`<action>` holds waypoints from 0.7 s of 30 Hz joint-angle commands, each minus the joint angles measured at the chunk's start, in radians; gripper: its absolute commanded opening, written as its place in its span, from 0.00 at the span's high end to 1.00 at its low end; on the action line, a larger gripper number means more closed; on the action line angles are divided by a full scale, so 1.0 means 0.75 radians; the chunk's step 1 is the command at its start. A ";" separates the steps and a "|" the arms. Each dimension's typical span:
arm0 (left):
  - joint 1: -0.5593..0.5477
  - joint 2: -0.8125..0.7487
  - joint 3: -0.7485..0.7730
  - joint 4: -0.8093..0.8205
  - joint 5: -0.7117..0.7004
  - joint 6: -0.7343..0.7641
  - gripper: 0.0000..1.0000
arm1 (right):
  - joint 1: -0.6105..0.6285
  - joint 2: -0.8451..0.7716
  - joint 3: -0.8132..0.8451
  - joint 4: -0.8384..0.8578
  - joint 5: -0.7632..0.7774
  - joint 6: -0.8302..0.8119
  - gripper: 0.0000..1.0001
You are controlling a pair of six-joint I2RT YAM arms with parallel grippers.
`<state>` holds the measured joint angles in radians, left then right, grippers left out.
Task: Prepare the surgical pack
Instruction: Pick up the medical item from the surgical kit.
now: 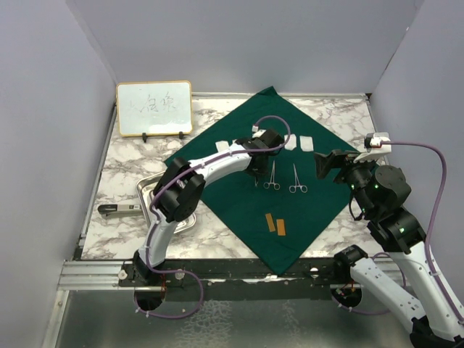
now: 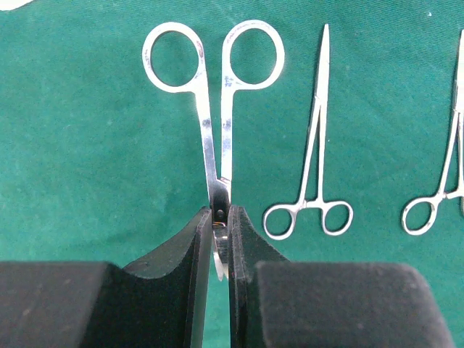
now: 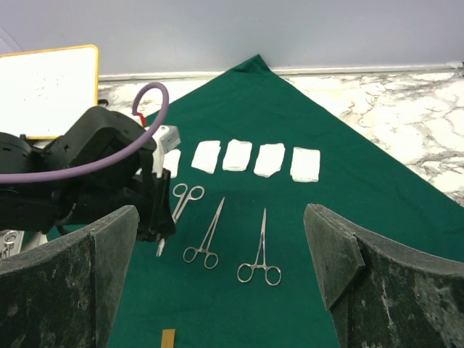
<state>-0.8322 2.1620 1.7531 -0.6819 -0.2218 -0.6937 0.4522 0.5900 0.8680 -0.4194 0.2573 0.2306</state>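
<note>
From above, the drape (image 1: 246,210) is seen spread as a diamond on the table (image 1: 123,170), with gauze (image 1: 307,143) laid toward its far corner, two forceps (image 1: 272,178) set side by side at its middle, and two tan strips (image 1: 275,225) nearer the arms. The tray (image 1: 143,192) is placed just off the drape's left edge, partly hidden under the left arm, and a whiteboard (image 1: 154,109) is stood at the far left. The left gripper (image 1: 255,172) is positioned low over the drape just left of the forceps; the right gripper (image 1: 324,165) is held near the drape's right corner. At the left wrist, the jaws are seen closed narrowly on the scissors (image 2: 216,145) at the pivot, rings pointing away. At the right wrist, the jaws are spread wide with nothing held, and five gauze squares are shown in a row beyond the instruments.
</note>
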 commanded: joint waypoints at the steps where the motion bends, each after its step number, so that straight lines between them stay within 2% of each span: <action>1: 0.018 -0.105 -0.054 0.020 -0.017 0.009 1.00 | 0.006 -0.012 -0.010 0.013 0.019 0.005 0.00; 5: 0.043 -0.124 -0.096 0.038 0.039 -0.016 1.00 | 0.007 -0.011 -0.009 0.013 0.020 0.004 0.00; 12: 0.076 -0.239 -0.212 0.068 -0.021 -0.022 1.00 | 0.007 -0.012 -0.010 0.013 0.021 0.004 0.00; 21: 0.177 -0.587 -0.478 0.037 -0.176 -0.016 1.00 | 0.007 -0.014 -0.009 0.014 0.019 0.006 0.00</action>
<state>-0.7395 1.8725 1.4685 -0.6445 -0.2611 -0.7013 0.4522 0.5900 0.8680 -0.4194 0.2573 0.2310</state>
